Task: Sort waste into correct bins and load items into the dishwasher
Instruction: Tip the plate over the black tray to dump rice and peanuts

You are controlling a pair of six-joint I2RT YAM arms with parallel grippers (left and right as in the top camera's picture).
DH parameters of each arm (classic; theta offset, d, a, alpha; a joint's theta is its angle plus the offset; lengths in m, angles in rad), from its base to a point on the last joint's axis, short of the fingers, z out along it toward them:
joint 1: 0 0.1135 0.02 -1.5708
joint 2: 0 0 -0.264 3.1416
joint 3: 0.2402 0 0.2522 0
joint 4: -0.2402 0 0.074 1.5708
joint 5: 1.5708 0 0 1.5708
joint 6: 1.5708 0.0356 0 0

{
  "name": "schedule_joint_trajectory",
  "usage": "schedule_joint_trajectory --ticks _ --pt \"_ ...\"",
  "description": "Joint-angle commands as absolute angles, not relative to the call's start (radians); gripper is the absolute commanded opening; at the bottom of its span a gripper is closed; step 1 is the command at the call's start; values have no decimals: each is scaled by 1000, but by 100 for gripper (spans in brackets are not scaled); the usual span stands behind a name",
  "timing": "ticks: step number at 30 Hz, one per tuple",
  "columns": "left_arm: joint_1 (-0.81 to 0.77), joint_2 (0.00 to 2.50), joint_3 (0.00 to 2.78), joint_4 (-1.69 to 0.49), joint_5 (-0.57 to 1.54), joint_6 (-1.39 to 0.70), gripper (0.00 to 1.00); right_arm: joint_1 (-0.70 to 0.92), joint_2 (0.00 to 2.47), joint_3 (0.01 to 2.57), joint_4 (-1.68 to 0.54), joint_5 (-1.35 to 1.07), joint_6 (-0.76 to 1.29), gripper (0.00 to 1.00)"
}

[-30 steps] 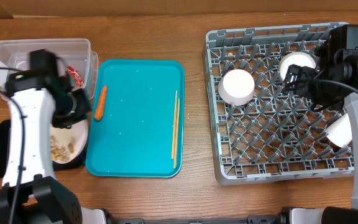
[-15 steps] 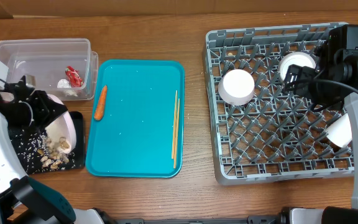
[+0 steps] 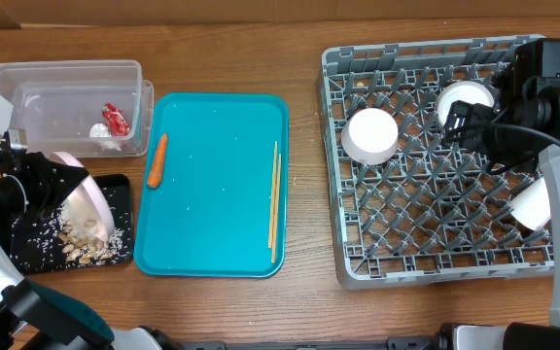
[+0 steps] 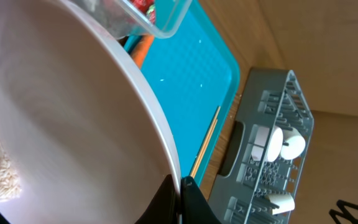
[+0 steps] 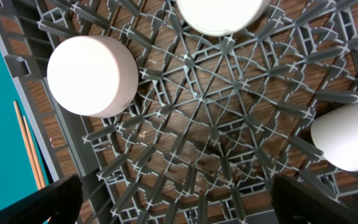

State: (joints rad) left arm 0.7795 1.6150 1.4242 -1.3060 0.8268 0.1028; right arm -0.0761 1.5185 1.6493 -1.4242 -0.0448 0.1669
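Note:
My left gripper [image 3: 52,175] is shut on the rim of a white bowl [image 3: 84,204] and holds it tilted on edge over the black tray [image 3: 120,190]; its fingers [image 4: 180,186] pinch the rim. Rice and tan nut pieces [image 3: 71,243] lie on the tray. The clear tub [image 3: 66,73] holds the red wrapper [image 3: 116,118] and white scrap [image 3: 103,129]. The carrot [image 3: 157,159] and chopsticks [image 3: 273,199] lie on the teal tray [image 3: 212,117]. My right gripper [image 5: 176,199] is open above the grey rack [image 3: 358,267], which holds white bowls [image 3: 370,134] and a cup [image 3: 531,204].
The teal tray sits between the bins on the left and the rack on the right. Another white bowl [image 3: 463,100] stands at the rack's back right. A strip of bare wooden table [image 3: 304,194] separates the teal tray from the rack.
My left arm has moved up and to the left, tipping the bowl over the black tray. Rice and nuts now lie on the tray. The right arm has not moved.

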Motion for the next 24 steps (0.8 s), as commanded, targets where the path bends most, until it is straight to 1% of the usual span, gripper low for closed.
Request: schedule_joint_trajectory --ticks 1,2,3,4,5,6,7,8,9,10,11,12,13,14,15,16,17,18,19,20,21,22,23,24 --pt "786 1607 1438 -1275 875 136 4 -73 1511 1657 -1420 -47 163 100" --pt "786 1614 1437 -1290 903 116 4 -73 1511 1657 -1421 -47 163 100" --pt "786 1618 1428 -1253 881 136 4 -73 1511 1657 -1423 -47 163 100" --pt "785 1627 1426 -1266 865 76 4 -73 1511 1657 -1423 -47 163 100" --pt "785 1629 1426 -1278 883 107 4 -73 1511 1657 -1424 -47 163 100" --pt "786 1636 1419 -1248 850 97 4 -73 1511 1657 -1424 -47 163 100" --pt "786 1641 1419 -1258 863 70 4 -73 1511 1657 -1423 -47 163 100" --pt "788 1642 1417 -1274 914 138 4 -73 1511 1657 -1425 -47 163 100" --pt "786 1643 1415 -1249 879 119 4 -73 1511 1657 -1425 -47 163 100" --pt "786 1644 1415 -1271 925 158 4 -73 1511 1657 -1425 -47 163 100" --pt "786 1645 1415 -1268 917 113 4 -73 1511 1657 -1426 -47 163 100" --pt "787 1642 1415 -1274 933 180 4 -73 1511 1657 -1427 -47 163 100" --pt "787 1642 1416 -1262 897 140 4 -73 1511 1657 -1427 -47 163 100" --pt "790 1639 1417 -1296 904 122 4 -73 1511 1657 -1428 -47 163 100" --pt "792 1636 1416 -1277 888 163 4 -73 1511 1657 -1428 -47 163 100" --pt "791 1636 1417 -1278 868 83 4 -73 1511 1657 -1427 -47 163 100" --pt "791 1632 1417 -1281 915 181 4 -73 1511 1657 -1428 -47 163 100" --pt "789 1633 1417 -1252 874 128 4 -73 1511 1657 -1428 -47 163 100" --pt "786 1636 1417 -1263 883 63 4 -73 1511 1657 -1427 -47 163 100" --pt "786 1632 1417 -1285 940 149 4 -73 1511 1657 -1429 -47 163 100" --pt "786 1631 1417 -1245 877 154 4 -73 1511 1657 -1430 -47 163 100" --pt "783 1635 1417 -1242 787 8 4 -73 1511 1657 -1428 -47 163 100" --pt "785 1632 1417 -1276 855 102 4 -73 1511 1657 -1428 -47 163 100" --pt "785 1632 1417 -1248 830 123 4 -73 1511 1657 -1428 -47 163 100"
